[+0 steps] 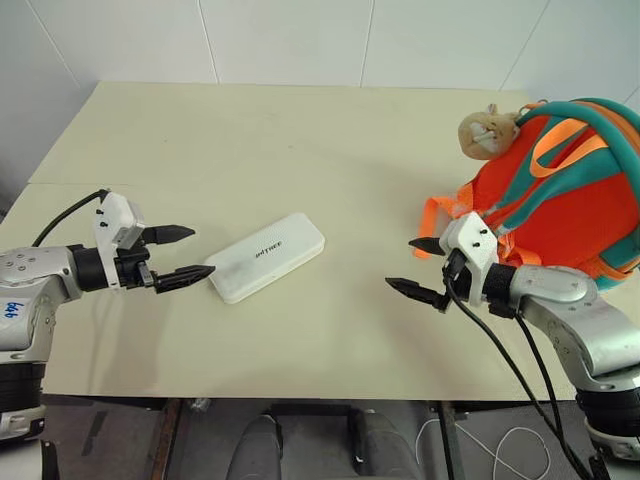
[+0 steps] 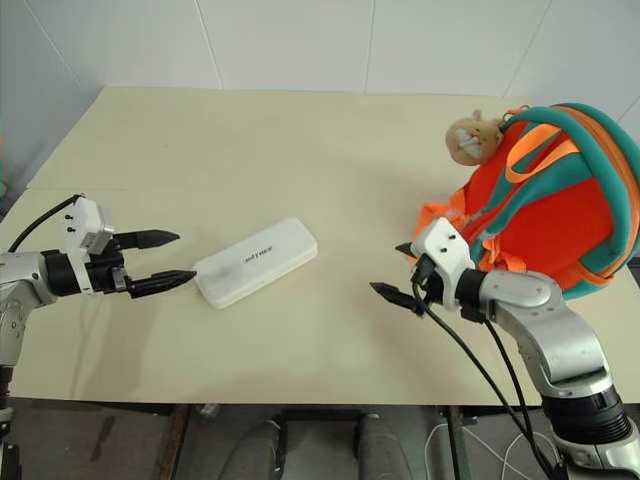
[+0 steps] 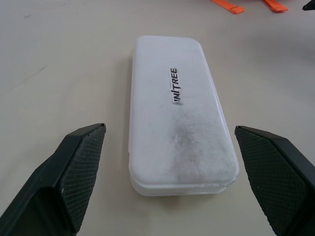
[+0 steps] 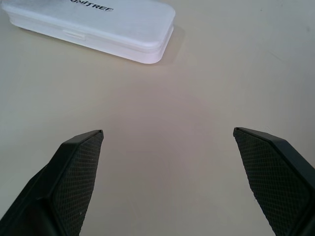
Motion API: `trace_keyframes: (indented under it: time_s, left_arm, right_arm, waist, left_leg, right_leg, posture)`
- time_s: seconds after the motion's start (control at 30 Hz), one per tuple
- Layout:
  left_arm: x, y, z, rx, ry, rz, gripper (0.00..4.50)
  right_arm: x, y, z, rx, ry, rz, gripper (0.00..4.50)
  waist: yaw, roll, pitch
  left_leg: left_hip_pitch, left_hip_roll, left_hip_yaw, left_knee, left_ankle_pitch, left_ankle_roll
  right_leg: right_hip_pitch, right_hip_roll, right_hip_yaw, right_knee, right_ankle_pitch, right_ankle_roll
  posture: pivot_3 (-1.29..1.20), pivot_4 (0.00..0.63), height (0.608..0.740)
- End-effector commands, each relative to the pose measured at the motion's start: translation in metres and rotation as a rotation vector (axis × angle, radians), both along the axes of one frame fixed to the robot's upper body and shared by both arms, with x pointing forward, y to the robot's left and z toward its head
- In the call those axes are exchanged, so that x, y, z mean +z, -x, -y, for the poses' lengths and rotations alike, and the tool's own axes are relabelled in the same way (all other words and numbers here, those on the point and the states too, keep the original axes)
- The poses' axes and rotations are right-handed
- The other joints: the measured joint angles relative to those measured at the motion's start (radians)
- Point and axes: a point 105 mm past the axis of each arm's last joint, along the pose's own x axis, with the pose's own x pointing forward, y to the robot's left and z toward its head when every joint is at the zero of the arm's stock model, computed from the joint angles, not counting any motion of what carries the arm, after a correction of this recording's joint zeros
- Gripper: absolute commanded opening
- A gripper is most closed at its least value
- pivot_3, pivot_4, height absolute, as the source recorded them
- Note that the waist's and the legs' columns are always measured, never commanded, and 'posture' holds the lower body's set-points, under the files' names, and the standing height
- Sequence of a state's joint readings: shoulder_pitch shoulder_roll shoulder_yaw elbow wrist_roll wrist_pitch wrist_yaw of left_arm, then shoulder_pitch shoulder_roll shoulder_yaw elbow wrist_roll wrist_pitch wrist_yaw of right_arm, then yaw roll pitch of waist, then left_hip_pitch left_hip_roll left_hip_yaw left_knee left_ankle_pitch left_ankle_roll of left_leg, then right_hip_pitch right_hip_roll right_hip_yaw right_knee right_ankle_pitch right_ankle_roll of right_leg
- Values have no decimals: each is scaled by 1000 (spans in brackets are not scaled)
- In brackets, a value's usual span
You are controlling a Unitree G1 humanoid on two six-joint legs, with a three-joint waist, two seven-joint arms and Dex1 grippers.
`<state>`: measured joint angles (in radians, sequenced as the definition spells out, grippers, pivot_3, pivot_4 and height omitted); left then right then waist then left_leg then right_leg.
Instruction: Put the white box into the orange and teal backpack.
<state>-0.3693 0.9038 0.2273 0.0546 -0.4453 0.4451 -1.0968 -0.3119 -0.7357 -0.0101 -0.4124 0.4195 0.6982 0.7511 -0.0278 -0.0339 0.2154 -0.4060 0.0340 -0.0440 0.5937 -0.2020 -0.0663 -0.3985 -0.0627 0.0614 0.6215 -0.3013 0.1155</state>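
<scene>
The white box [image 1: 266, 257] lies flat on the cream table [image 1: 300, 150], left of centre, dark lettering on its lid. My left gripper [image 1: 185, 256] stands open just left of the box's near end; in the left wrist view the box [image 3: 177, 110] lies ahead between the two black fingers [image 3: 64, 182], untouched. The orange and teal backpack [image 1: 570, 190] sits at the table's right edge, a beige plush toy [image 1: 486, 132] hanging on its top. My right gripper [image 1: 425, 270] hangs open over bare table just left of the backpack, holding nothing. The right wrist view shows the box [image 4: 93, 27] far ahead.
Orange webbing straps [image 1: 436, 212] trail from the backpack onto the table beside the right gripper. A white tiled wall [image 1: 300, 40] runs behind the table. The table's front edge [image 1: 300, 395] is near both arms.
</scene>
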Motion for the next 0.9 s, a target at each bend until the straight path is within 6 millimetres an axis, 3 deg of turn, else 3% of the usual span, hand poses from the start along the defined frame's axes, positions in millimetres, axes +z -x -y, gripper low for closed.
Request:
trace_keyframes:
  time_s: [0.03,0.27,0.4,0.63,0.73,0.8,0.9]
  left_arm:
    - [7,-5,5,-18,-1,32,4500]
    - [6,-6,6,-17,-2,31,4500]
    - [8,2,2,11,-12,17,3621]
    - [-10,19,-16,114,-68,-92,1418]
    - [-17,21,-22,154,-86,-138,462]
    - [-24,24,-28,189,-95,-181,33]
    - [-33,32,-31,229,-89,-252,33]
  right_arm:
    - [16,3,1,-12,-17,59,4476]
    - [19,-10,-4,-35,-20,93,4476]
    - [18,-17,-15,-9,-30,90,3595]
    - [18,-48,-29,-17,8,146,1204]
    - [14,-73,-30,-79,47,188,183]
    - [10,-83,-35,-94,58,196,0]
    - [4,-99,-52,-110,50,199,0]
  waist:
    - [0,0,0]
    - [-8,0,0]
    - [-5,0,0]
    - [-9,0,0]
    - [-8,0,0]
    - [-9,0,0]
    - [-9,0,0]
  left_leg:
    - [0,0,0,0,0,0]
    - [0,0,1,1,0,0]
    - [0,0,1,1,0,0]
    - [0,0,1,1,0,0]
    - [0,0,1,1,0,0]
    - [0,0,1,1,0,0]
    - [0,0,1,0,0,0]
  right_leg:
    - [0,0,0,0,0,0]
    - [0,0,1,0,0,0]
    - [0,0,1,1,1,2]
    - [-1,0,1,1,1,1]
    - [-2,0,1,1,1,1]
    - [-2,0,1,1,-1,-2]
    - [-2,0,1,2,-1,-3]
  posture:
    - [0,150,740]
    - [0,150,740]
    - [0,150,740]
    - [0,150,740]
    - [0,150,740]
    - [0,150,740]
    - [0,150,740]
